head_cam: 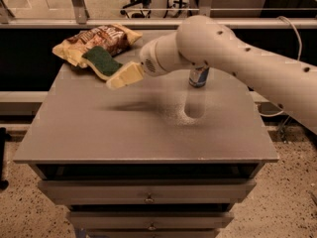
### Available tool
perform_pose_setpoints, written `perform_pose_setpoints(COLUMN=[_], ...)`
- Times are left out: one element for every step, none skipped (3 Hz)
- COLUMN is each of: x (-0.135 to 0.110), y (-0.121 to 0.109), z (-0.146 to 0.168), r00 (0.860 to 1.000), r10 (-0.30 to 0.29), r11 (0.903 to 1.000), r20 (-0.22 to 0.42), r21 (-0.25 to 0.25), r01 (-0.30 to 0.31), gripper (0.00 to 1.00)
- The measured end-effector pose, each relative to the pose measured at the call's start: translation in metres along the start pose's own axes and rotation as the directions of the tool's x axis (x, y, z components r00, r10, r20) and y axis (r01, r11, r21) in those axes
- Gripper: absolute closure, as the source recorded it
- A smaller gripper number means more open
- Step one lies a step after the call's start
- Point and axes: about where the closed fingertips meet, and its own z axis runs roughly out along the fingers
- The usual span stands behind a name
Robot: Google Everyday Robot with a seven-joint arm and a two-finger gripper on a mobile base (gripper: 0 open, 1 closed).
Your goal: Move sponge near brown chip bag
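Observation:
The sponge [101,61], dark green on top with a pale yellow base, lies at the table's back left and rests against the front edge of the brown chip bag [99,37]. The bag is crinkled, brown and tan-yellow, and lies flat behind the sponge. My gripper [118,79] hovers just right of and in front of the sponge, a little above the table. It holds nothing and its pale yellow fingers [130,73] point left toward the sponge. The white arm reaches in from the right.
A blue-silver drink can [199,76] stands at the back middle of the grey table [148,133], partly hidden behind my arm. Drawers sit under the table's front edge. A dark ledge and railing run behind the table.

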Motion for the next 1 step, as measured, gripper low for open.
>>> perform_pose_setpoints(x=[0.0121], y=[0.0130], z=[-0.0300], r00=[0.995], r10=[0.030], r11=[0.9992], r20=[0.099], r21=[-0.028], r01=[-0.027], gripper=[0.00])
